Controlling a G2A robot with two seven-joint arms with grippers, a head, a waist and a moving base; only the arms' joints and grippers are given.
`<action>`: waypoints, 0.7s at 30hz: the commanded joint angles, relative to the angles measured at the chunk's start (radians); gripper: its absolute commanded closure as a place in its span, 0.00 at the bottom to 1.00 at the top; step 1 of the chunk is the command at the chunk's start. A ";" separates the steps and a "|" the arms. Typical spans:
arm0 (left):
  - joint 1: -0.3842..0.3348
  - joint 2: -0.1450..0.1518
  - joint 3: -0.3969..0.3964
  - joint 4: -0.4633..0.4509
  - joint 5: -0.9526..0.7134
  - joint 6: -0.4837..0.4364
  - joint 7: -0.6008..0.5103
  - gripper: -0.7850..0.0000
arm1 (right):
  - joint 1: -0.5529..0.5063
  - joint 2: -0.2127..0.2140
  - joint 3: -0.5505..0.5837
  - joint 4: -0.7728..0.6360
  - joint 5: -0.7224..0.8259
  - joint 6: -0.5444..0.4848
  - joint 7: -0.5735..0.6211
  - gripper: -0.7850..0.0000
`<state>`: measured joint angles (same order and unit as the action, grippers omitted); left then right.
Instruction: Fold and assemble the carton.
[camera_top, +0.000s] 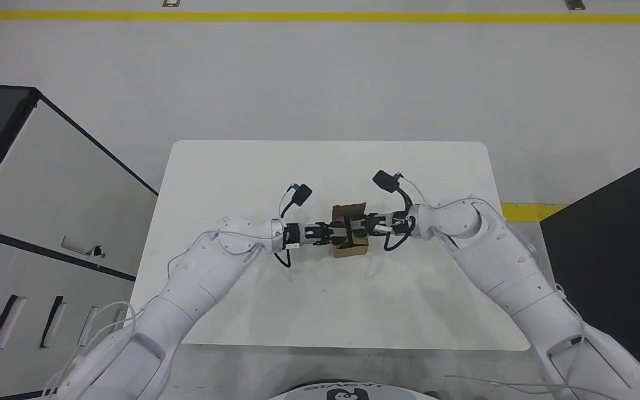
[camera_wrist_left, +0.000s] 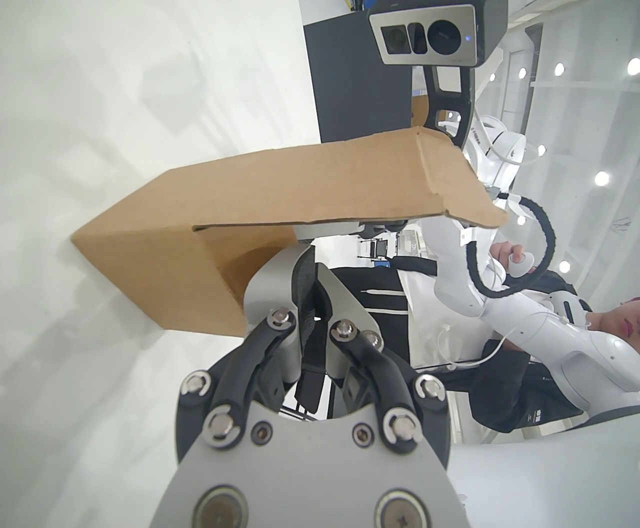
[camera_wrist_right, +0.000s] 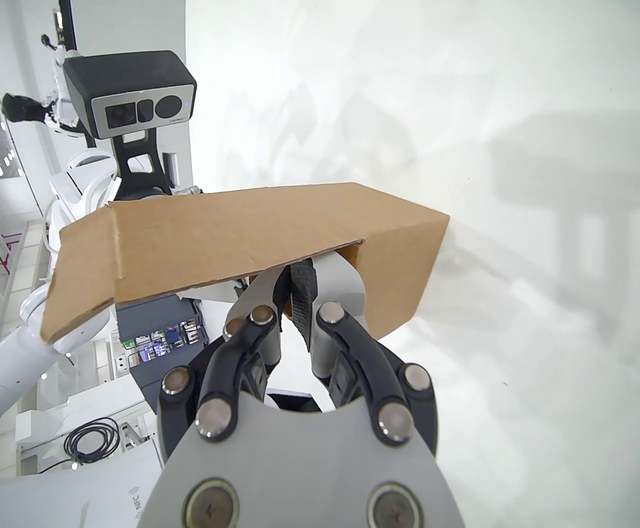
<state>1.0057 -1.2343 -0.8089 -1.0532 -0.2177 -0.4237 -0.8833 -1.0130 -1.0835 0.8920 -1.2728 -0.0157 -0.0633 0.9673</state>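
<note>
Carton (camera_top: 349, 232) on table (camera_top: 300, 310), jaws closed — both sides

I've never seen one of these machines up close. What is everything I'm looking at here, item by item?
carton: one, brown cardboard, middle of the table, tilted, between the two grippers
table: one, white, in front of the robot
cabinet: one, grey with a black edge, on the floor to the robot's left of the table
dark panel: one, black, to the robot's right of the table
long floor line: one, yellow, across the grey floor beyond the table
left gripper: one, silver and black, shut on nothing at one open end of the carton
right gripper: one, silver and black, shut on nothing at the opposite end of the carton
</note>
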 joint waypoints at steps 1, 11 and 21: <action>-0.003 -0.002 0.002 0.006 0.003 0.006 0.003 1.00 | -0.001 0.001 0.003 -0.001 0.000 0.000 0.002 1.00; -0.017 -0.015 0.016 0.039 0.017 0.035 0.013 1.00 | -0.006 0.004 0.021 -0.014 -0.014 0.003 0.004 1.00; -0.022 -0.022 0.017 0.056 0.015 0.029 0.007 1.00 | -0.018 0.008 0.029 -0.035 -0.045 0.016 0.009 1.00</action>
<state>0.9834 -1.2561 -0.7918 -0.9981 -0.2019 -0.3934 -0.8756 -1.0307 -1.0752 0.9230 -1.3091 -0.0583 -0.0481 0.9753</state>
